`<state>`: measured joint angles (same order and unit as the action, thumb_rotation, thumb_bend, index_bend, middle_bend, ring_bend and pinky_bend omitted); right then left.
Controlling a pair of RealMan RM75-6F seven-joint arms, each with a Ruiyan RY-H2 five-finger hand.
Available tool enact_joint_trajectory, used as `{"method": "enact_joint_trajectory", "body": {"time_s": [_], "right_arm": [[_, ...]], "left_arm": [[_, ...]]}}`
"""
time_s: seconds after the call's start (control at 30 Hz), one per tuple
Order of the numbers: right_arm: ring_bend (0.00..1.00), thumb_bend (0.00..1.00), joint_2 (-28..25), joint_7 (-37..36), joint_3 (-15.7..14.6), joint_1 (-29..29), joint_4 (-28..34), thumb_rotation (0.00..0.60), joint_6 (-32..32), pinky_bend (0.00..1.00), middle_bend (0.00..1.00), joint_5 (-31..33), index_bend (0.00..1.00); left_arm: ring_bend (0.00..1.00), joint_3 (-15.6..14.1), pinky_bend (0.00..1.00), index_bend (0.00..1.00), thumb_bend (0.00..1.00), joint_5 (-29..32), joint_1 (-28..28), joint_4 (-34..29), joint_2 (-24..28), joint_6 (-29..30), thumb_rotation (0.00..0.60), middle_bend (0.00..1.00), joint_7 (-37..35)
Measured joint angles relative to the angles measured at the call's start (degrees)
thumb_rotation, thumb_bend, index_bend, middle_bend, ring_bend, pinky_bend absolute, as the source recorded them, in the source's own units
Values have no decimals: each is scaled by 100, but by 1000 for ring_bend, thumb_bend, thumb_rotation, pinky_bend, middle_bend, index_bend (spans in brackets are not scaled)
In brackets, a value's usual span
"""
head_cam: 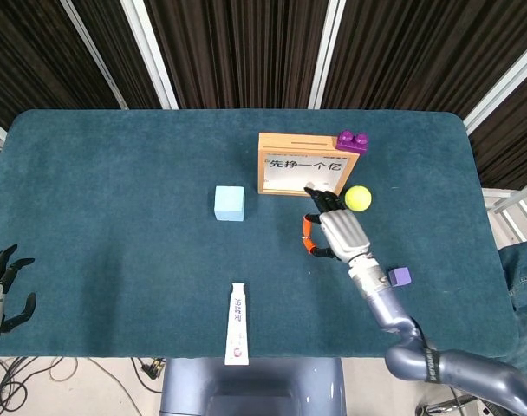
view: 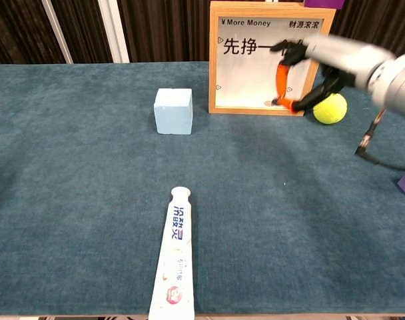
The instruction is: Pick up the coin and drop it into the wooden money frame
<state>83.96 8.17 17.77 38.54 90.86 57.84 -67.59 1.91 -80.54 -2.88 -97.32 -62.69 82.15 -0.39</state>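
- While the right hand (view: 309,70) hung before the wooden money frame (head_cam: 302,165), at 12 o'clock on the desk (head_cam: 116,191), the coin's edge showed between the orange fingertips.
- Its curled fingers (view: 282,75) pinched it.
- A loose pinch could drop it before the top slot.

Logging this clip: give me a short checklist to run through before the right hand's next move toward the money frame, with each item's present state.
1. Coin held by right robot hand: ok, edge visible between the fingertips.
2. Right robot hand raised off the table: ok.
3. Slot on top of the wooden money frame unblocked: ok; purple brick sits at the right end.
4. Yellow ball clear of the path: not ok, close beside the hand.
5. Left robot hand out of the way: ok, open at the table's edge.
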Motion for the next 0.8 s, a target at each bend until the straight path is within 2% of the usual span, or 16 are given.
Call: {"method": "enact_joint_trajectory", "body": {"time_s": [0.13, 0.37, 0.6, 0.8], "right_arm": [[0, 688, -626, 380, 306, -13, 641, 600, 140, 0, 21, 149, 735], [0, 687, -1239, 927, 951, 375, 1021, 600, 33, 0, 21, 777, 735], [0, 687, -1418, 1281, 1324, 927, 870, 600, -295, 0, 21, 1556, 735], [0, 687, -1462, 1483, 1510, 1587, 222, 600, -886, 0, 21, 2509, 735]], "left_arm": [[0, 3, 171, 229, 449, 13, -2, -6, 1, -7, 600, 3, 7], [0, 21, 171, 230, 450, 82, -12, -30, 8, -52, 600, 3, -26], [0, 38, 167, 230, 450, 141, -27, -34, 17, -104, 600, 3, -52], [0, 69, 167, 230, 450, 238, -77, -34, -4, -187, 600, 3, 56]]}}
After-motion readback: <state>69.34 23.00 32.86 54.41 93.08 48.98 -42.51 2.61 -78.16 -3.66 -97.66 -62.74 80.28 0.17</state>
